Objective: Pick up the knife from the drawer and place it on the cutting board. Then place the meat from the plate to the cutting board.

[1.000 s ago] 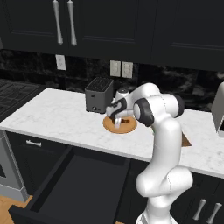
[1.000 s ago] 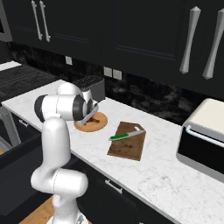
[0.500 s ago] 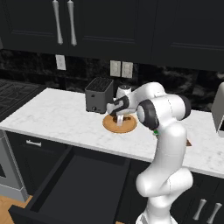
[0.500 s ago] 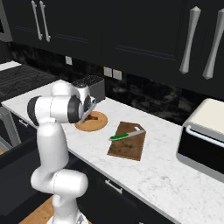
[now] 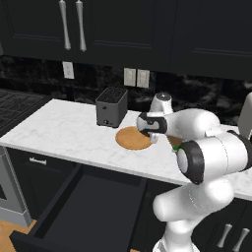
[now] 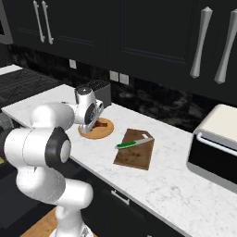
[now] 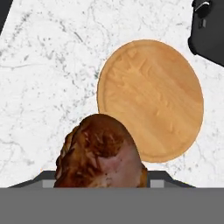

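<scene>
The meat (image 7: 100, 153), a reddish-brown drumstick lump, fills the lower middle of the hand view, with my gripper (image 7: 101, 177) shut on it; the fingertips are hidden behind it. Beneath it lies the round tan plate (image 7: 151, 98), bare. In the right base view the gripper (image 6: 92, 124) hangs just above the plate (image 6: 96, 134) with the meat (image 6: 102, 124) showing beside it. The green-handled knife (image 6: 133, 143) lies on the brown cutting board (image 6: 135, 150), to the right of the plate. The black drawer (image 5: 93, 211) stands open below the counter edge.
A black toaster (image 5: 110, 107) stands just behind the plate (image 5: 133, 139). A white and black appliance (image 6: 216, 143) sits at the counter's right end. Wall cabinets hang above. White marble counter (image 5: 59, 128) stretches left of the toaster.
My gripper, which was down on the plate, has come up with the meat and shifted toward the cutting board side. The plate now lies bare.
</scene>
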Robot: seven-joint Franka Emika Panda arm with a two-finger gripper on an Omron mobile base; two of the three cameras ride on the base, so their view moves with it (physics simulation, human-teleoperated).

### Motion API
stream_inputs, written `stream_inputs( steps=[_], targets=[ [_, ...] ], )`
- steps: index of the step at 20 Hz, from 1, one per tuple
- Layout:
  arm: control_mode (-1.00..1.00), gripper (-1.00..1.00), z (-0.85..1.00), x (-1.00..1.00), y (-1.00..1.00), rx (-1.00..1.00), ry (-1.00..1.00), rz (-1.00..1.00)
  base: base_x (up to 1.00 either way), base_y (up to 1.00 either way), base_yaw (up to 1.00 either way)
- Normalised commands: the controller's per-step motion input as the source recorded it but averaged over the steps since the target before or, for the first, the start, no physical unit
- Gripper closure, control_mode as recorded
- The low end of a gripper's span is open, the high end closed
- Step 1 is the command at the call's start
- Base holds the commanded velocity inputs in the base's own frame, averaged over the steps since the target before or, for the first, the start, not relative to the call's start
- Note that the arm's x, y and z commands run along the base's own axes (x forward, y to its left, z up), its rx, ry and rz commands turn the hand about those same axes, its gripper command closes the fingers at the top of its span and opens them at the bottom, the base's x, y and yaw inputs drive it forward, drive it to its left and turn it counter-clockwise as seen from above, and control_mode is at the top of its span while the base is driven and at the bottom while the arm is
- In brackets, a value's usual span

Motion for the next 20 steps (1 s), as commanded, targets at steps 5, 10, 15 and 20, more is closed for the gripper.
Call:
stream_inputs(
  steps=[5,10,15,20],
  targets=[
    [-1.0,1.0,0.16,-0.84,-0.74,0.0,0.01,-0.03,0.0,0.0,0.0],
    [-1.0,1.0,0.14,-0.44,-0.87,0.0,0.1,-0.08,0.0,0.0,0.0],
    [-1.0,1.0,0.0,-0.06,-0.79,0.0,0.1,-0.02,0.0,0.0,0.0],
    [-1.0,1.0,-0.1,0.0,-0.65,0.0,0.05,0.0,0.0,0.0,0.0]
  ],
)
